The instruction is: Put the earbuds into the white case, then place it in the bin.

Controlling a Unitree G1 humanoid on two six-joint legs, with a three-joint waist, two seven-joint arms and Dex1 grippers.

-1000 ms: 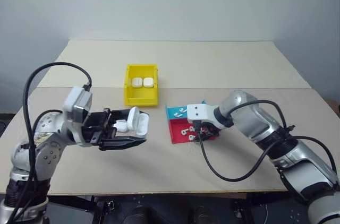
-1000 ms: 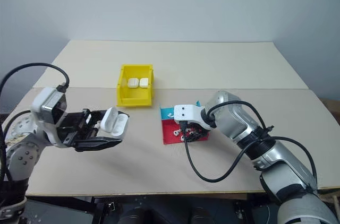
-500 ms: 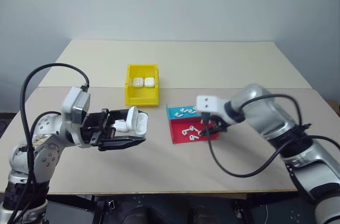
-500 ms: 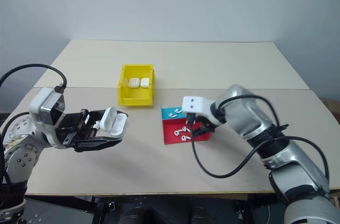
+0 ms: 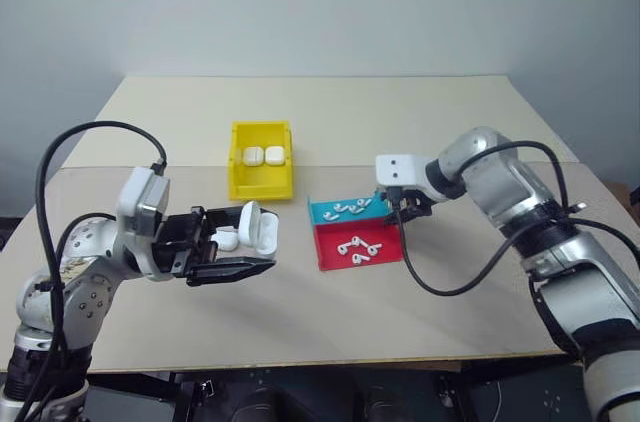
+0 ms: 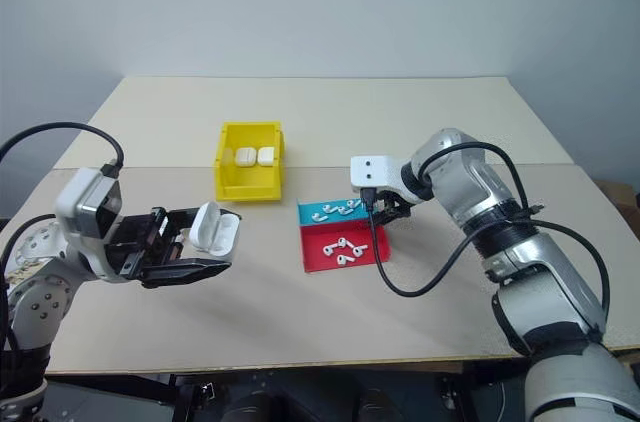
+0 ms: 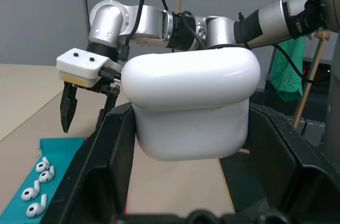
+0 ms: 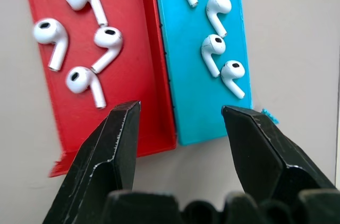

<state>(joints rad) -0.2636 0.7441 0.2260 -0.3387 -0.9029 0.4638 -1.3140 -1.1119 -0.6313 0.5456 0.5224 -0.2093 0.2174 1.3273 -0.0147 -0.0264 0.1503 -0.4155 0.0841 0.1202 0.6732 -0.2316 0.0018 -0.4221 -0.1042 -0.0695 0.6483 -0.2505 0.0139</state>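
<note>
Earbuds (image 8: 85,43) in trays on beige table (image 5: 420,122); left gripper (image 5: 235,252) clamping white case (image 5: 258,227), right gripper (image 8: 180,144) empty, apart.

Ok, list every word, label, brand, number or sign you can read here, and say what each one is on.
None can be read.
The white case, held shut in the left gripper, is plain.
The yellow bin, red tray, blue tray and earbuds bear no marks.
The open right gripper shows no lettering.
</note>
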